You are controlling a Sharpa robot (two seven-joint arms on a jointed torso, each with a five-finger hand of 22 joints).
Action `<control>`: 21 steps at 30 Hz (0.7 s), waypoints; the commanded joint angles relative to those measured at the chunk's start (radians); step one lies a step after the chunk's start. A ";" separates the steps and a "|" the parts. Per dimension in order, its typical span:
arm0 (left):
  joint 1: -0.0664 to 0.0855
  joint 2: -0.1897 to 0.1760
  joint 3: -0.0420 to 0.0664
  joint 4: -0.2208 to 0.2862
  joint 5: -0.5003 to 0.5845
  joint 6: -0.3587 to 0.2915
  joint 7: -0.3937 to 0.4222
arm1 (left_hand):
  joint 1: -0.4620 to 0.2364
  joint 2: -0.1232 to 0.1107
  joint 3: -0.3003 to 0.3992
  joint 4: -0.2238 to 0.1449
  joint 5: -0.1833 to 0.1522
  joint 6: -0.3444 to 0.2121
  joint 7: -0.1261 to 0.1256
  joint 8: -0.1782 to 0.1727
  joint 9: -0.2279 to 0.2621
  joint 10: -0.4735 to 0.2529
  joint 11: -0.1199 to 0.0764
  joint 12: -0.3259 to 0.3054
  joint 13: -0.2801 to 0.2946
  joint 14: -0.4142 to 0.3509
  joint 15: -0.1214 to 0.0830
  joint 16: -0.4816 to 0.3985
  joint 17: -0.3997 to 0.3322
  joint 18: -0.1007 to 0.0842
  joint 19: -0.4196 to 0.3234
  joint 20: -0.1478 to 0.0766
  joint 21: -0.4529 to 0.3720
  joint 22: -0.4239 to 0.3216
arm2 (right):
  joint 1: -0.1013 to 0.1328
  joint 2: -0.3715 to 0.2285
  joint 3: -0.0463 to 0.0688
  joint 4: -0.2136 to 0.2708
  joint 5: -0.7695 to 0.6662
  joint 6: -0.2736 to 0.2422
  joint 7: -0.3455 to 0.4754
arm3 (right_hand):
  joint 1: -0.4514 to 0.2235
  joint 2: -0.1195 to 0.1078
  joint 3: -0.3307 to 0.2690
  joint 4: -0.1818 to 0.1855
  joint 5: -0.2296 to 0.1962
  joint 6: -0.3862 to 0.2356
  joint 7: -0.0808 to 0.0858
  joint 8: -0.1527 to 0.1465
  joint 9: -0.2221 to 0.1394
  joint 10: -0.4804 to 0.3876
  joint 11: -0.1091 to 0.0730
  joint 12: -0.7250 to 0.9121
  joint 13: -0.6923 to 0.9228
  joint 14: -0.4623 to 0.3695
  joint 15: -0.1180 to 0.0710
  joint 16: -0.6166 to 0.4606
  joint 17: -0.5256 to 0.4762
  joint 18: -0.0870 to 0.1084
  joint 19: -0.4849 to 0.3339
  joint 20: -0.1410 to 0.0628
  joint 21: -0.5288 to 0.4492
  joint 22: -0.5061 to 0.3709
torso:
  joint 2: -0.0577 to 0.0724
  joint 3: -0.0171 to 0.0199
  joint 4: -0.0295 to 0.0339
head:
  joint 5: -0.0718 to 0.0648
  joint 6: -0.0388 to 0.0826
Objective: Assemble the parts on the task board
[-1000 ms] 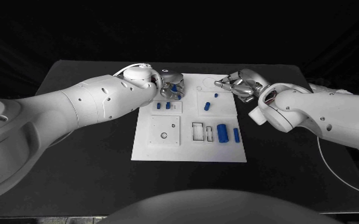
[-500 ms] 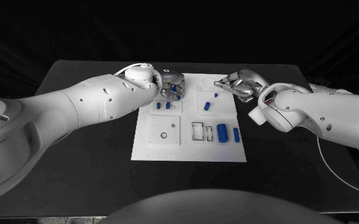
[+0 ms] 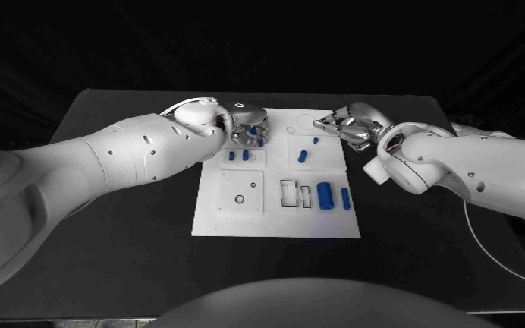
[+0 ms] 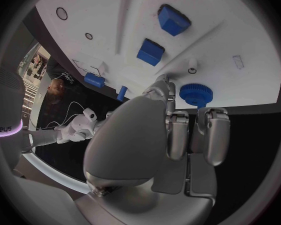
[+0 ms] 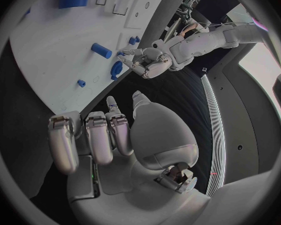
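The white task board (image 3: pixel 279 214) lies mid-table. My left hand (image 3: pixel 248 121) is over its far left corner, its fingertips (image 4: pixel 178 116) closed around the rim of a blue gear (image 4: pixel 193 94) that sits on the board near its edge. Just on the near side of the gear stand two blue blocks (image 4: pixel 150 51). My right hand (image 3: pixel 348 124) hovers at the board's far right edge with its fingers (image 5: pixel 97 137) curled in and nothing in them. A blue cylinder (image 3: pixel 324 190) and a slim blue bar (image 3: pixel 346 197) lie on the near right part of the board.
Smaller blue pieces (image 3: pixel 302 156) stand in the board's middle pockets, and a square plate with a round hole (image 3: pixel 240 192) occupies its near left. Black table (image 3: pixel 131 222) surrounds the board on all sides.
My left hand has risen slightly over the gear. My right hand has stayed where it was.
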 commanded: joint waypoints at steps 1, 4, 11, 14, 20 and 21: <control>0.011 -0.011 0.003 0.023 -0.010 -0.082 0.043 | 0.000 -0.002 0.005 0.003 0.001 0.009 0.000 0.001 0.000 0.000 -0.002 -0.008 -0.001 0.106 0.007 0.003 0.264 -0.015 0.107 -0.006 0.006 0.263 | -0.001 0.000 0.000 -0.001 -0.005 0.018 -0.004 | -0.001 0.011 -0.006 0.003 0.003 0.006 0.005 0.004 0.002 0.103 0.009 -0.005 0.263 0.106 0.009 0.004 0.263 -0.014 0.105 0.010 0.004 0.263 | -0.001 0.0009 -0.0006 | 0.002 -0.001; 0.024 -0.026 0.004 0.043 -0.007 -0.094 0.047 | -0.003 -0.003 0.005 0.006 0.001 0.008 0.000 0.000 0.000 -0.001 -0.002 -0.011 -0.002 0.106 0.008 0.003 0.264 -0.015 0.107 -0.006 0.006 0.263 | -0.001 0.001 0.000 -0.002 -0.005 0.020 -0.005 | -0.001 0.011 -0.006 0.003 0.003 0.006 0.005 0.004 0.002 0.103 0.009 -0.005 0.263 0.106 0.009 0.004 0.263 -0.014 0.105 0.010 0.004 0.263 | 0.000 0.0005 -0.0005 | 0.004 -0.001; 0.051 -0.067 0.005 0.082 0.019 -0.089 0.053 | -0.005 -0.005 0.005 0.007 0.001 0.008 -0.001 -0.001 -0.001 -0.002 -0.002 -0.013 -0.002 0.106 0.009 0.003 0.264 -0.015 0.107 -0.006 0.006 0.263 | -0.001 0.001 0.000 -0.004 -0.005 0.022 -0.007 | -0.001 0.012 -0.006 0.003 0.003 0.006 0.005 0.004 0.002 0.103 0.009 -0.005 0.263 0.106 0.009 0.004 0.263 -0.014 0.105 0.010 0.004 0.263 | 0.000 0.0011 -0.0001 | 0.007 -0.002; 0.054 -0.075 0.004 0.085 0.023 -0.068 0.050 | -0.005 -0.005 0.005 0.007 0.001 0.007 -0.001 -0.002 -0.001 -0.002 -0.002 -0.014 -0.002 0.106 0.009 0.003 0.264 -0.015 0.107 -0.006 0.006 0.263 | -0.001 0.001 0.000 -0.004 -0.005 0.022 -0.007 | -0.001 0.012 -0.006 0.003 0.003 0.006 0.005 0.004 0.002 0.103 0.009 -0.005 0.263 0.106 0.009 0.004 0.263 -0.014 0.105 0.010 0.004 0.263 | 0.000 0.0006 0.0001 | 0.008 -0.002; 0.057 -0.101 0.003 0.100 0.028 -0.026 0.045 | -0.006 -0.004 0.007 0.008 0.001 0.006 -0.002 -0.004 -0.002 -0.004 -0.002 -0.017 -0.002 0.106 0.009 0.003 0.264 -0.015 0.107 -0.005 0.006 0.263 | -0.001 0.003 0.000 -0.005 -0.005 0.024 -0.007 | -0.001 0.012 -0.006 0.003 0.003 0.006 0.005 0.004 0.002 0.103 0.009 -0.005 0.263 0.106 0.009 0.004 0.263 -0.014 0.105 0.010 0.004 0.263 | 0.000 0.0003 -0.0001 | 0.011 -0.003; 0.057 -0.106 0.003 0.104 0.028 -0.023 0.043 | -0.006 -0.004 0.007 0.009 0.001 0.006 -0.002 -0.004 -0.002 -0.004 -0.002 -0.018 -0.002 0.106 0.009 0.003 0.264 -0.015 0.107 -0.005 0.006 0.263 | -0.001 0.003 0.000 -0.005 -0.005 0.024 -0.008 | -0.001 0.012 -0.006 0.003 0.003 0.006 0.005 0.004 0.002 0.103 0.009 -0.005 0.263 0.106 0.009 0.004 0.263 -0.014 0.105 0.010 0.004 0.263 | 0.000 0.0003 0.0002 | 0.011 -0.003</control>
